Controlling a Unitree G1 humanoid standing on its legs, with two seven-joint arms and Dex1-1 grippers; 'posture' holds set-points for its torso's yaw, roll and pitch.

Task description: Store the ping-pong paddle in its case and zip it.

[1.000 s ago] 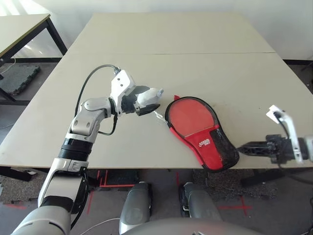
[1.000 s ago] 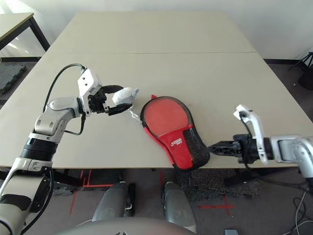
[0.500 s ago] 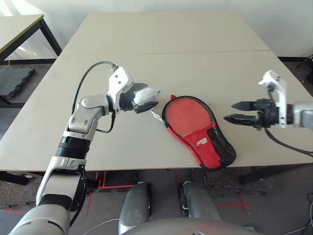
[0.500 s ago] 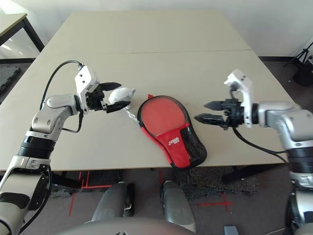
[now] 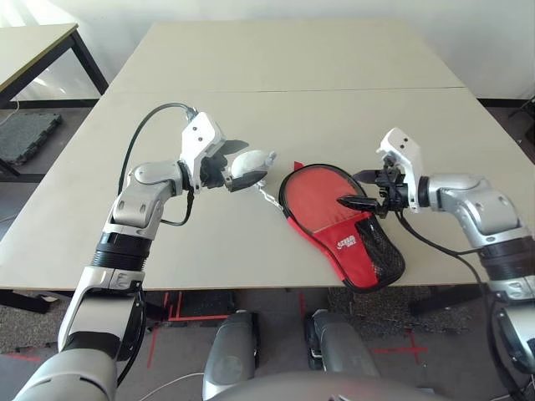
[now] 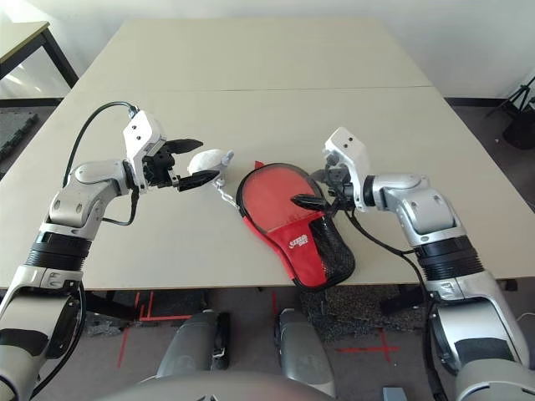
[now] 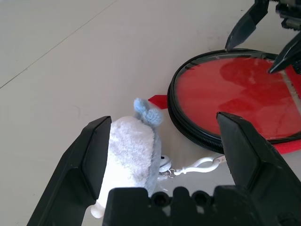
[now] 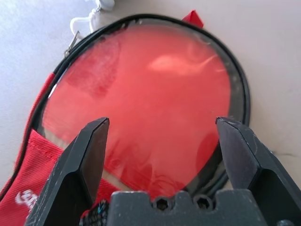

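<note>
the case (image 5: 341, 222) lay on the table (image 5: 292, 100) near the front edge, its round end toward the table's middle and its narrow black-mesh end pointing at the front right corner, so the long axis ran diagonally. the ping-pong paddle (image 5: 322, 199) sat inside it, red face up and showing through the clear round part, with the red flap and logo covering the handle end; handle itself not visible. zip done, judging by the closed rim.

right gripper (image 5: 359, 189) hung right at the case's right rim, fingers spread wide, nothing between them, pointing left across the paddle face. in the right wrist view the red face lay straight ahead between the two fingers (image 8: 89, 155). that arm was the nearer one to the case, by my read the one to work the flap or zipper.

left gripper (image 5: 236, 167) was off to the case's left, also spread wide, with the pale grey-blue plush charm (image 7: 133, 150) sitting between its fingers, apart from at least one of them. its white cord and clip (image 7: 197, 165) ran to the case's rim, so likely the zipper pull.

table was plain beige with a seam across the middle. a second table (image 5: 38, 50) stood at far left, dark floor beyond.
</note>
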